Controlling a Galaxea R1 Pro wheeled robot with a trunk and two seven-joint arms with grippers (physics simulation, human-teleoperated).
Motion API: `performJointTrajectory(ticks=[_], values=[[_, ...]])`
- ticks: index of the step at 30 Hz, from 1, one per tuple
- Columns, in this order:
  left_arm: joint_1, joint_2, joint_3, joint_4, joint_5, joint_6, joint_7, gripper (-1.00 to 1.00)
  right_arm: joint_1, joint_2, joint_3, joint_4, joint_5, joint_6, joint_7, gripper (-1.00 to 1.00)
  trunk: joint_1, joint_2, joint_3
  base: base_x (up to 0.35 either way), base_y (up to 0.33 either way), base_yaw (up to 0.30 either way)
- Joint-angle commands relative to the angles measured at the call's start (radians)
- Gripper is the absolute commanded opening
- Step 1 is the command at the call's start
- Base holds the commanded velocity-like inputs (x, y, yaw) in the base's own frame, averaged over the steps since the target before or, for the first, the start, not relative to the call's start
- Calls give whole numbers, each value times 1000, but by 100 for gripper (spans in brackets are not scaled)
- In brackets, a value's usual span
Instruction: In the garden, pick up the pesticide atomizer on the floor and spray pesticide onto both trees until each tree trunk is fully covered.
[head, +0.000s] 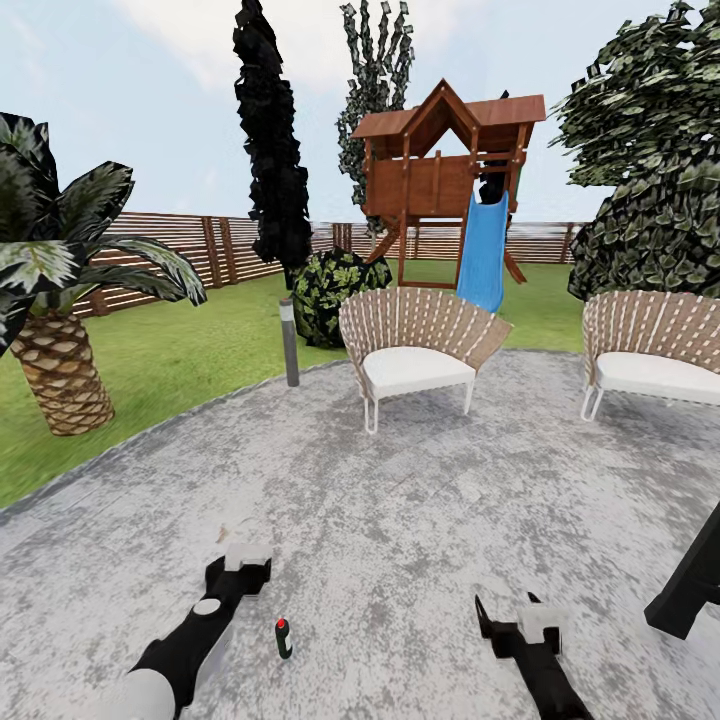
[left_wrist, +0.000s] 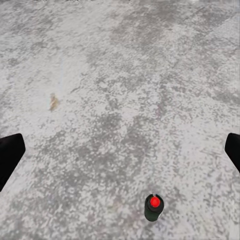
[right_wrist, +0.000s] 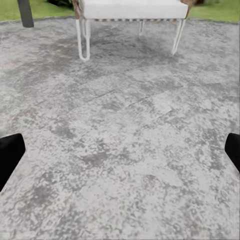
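- Head view: the pesticide atomizer, a small dark green bottle with a red top, stands upright on the grey speckled stone patio, not on the grass.
- It sits just beside the left arm, on that arm's inner side, a little nearer the robot than the left tool, and not touching it.
- The right tool is well apart from the bottle, across the patio.
- Left wrist view: the bottle stands between the lines of the two dark fingers, farther from the camera than their tips; the left tool's jaws are spread wide and hold nothing.
- Right wrist view: the right tool's fingers are likewise spread wide over bare stone, holding nothing, with a white-cushioned chair ahead.
- Beyond the patio in the head view lie the lawn, a short palm, a slatted fence, and a wooden play tower with a blue slide.
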Motion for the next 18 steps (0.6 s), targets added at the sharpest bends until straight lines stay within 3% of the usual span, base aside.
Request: performJointTrajectory(ticks=[1,8,12,18], values=[[-5,0,0,-2,0,7,1,100,-17,10,0,-34,0,43,0,100,0,0,0,0,0,0],[-2,2,-5,3,-8,10,-4,100,-136,39,1,-117,0,257,7,100,0,0,0,0,0,0],[20,0,-8,7,-7,-1,-10,100,-153,30,-2,-122,2,267,10,100,0,0,0,0,0,0],[28,0,-9,18,-6,-31,-12,100,-154,29,-4,-124,11,268,9,100,23,-42,-19,0,0,0]])
